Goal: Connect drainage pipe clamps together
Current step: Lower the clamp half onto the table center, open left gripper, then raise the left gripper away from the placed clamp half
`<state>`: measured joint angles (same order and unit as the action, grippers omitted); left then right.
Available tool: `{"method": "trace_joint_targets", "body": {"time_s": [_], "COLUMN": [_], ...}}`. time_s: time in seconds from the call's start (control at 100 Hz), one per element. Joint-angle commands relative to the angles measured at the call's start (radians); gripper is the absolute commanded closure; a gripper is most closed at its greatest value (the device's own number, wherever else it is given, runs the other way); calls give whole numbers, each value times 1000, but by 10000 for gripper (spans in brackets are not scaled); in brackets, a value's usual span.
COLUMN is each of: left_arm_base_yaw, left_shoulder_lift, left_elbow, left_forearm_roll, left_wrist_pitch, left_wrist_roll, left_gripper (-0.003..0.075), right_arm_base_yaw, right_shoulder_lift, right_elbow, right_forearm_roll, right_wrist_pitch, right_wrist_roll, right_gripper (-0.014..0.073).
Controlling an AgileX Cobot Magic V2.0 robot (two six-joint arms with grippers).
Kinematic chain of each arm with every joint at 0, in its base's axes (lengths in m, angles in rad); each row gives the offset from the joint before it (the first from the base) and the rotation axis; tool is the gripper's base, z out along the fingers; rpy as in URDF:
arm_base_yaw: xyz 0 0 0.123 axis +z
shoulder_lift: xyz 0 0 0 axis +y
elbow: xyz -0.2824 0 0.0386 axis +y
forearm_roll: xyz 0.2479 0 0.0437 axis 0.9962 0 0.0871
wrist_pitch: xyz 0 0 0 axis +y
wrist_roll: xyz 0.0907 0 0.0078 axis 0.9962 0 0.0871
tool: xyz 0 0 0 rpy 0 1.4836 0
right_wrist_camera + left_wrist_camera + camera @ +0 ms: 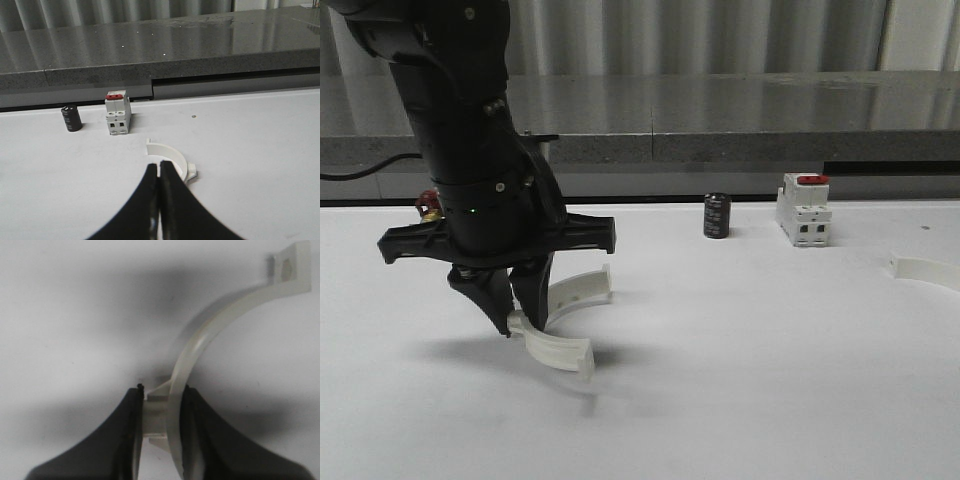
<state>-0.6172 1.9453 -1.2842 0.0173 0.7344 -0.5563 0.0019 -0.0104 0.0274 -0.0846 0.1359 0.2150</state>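
Note:
My left gripper is shut on the outer tab of a white half-ring drainage pipe clamp, which it holds low over the white table with a shadow beneath. In the left wrist view the held clamp curves away from the left gripper to its flat end flange. The far half of the held clamp shows just behind the near half. Another white half-ring clamp lies at the far right. In the right wrist view that clamp sits just beyond my right gripper, which is shut with nothing in it.
A white boxy breaker with a red top and a small black cylinder stand at the back of the table, near a grey ledge. In the right wrist view the breaker and the cylinder stand beyond the clamp.

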Motion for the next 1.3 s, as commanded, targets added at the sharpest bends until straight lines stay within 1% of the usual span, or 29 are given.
{"method": "trace_joint_targets", "body": {"time_s": [0.0,0.04,0.09,0.16,0.23,0.28,0.3,0.35,0.4,0.45,0.65,0.79,0.88,1.0,1.29], "left_arm_base_yaw": [-9,-9,-9,-9,-9,-9,-9,-9,-9,-9,-9,-9,-11,-11,-2], "left_shoulder_lift": [-49,-49,-49,-49,-49,-49,-49,-49,-49,-49,-69,-131,-197,-297,-555], "left_elbow": [-25,-25,-25,-25,-25,-25,-25,-25,-25,-25,-25,-25,-25,-25,16], "left_forearm_roll": [5,5,5,5,5,5,5,5,11,18,59,94,105,160,366], "left_wrist_pitch": [-11,-11,-11,-11,-11,-11,-11,-11,-11,-14,-16,-39,-74,-96,-84], "left_wrist_roll": [-10,-9,-5,14,24,35,40,44,46,46,46,54,77,76,60], "left_gripper": [683,673,642,559,441,328,300,192,126,94,90,90,91,91,91], "right_arm_base_yaw": [-6,-6,-6,-6,-6,-6,-6,-6,-6,-6,-6,-6,-6,-6,-6], "right_shoulder_lift": [-21,-21,-21,-21,-21,-21,-21,-21,-21,-21,-21,-21,-21,-21,-21], "right_elbow": [-15,-15,-15,-15,-15,-15,-15,-15,-15,-15,-15,-15,-15,-15,-15], "right_forearm_roll": [1,1,1,1,1,1,1,1,1,1,1,1,1,1,1], "right_wrist_pitch": [-77,-77,-77,-77,-77,-77,-77,-77,-77,-77,-77,-77,-77,-77,-77], "right_wrist_roll": [-2,-2,-2,-2,-2,-2,-2,-2,-2,-2,-2,-2,-2,-2,-2], "right_gripper": [661,661,661,661,661,661,661,661,661,661,661,661,661,661,661]}}
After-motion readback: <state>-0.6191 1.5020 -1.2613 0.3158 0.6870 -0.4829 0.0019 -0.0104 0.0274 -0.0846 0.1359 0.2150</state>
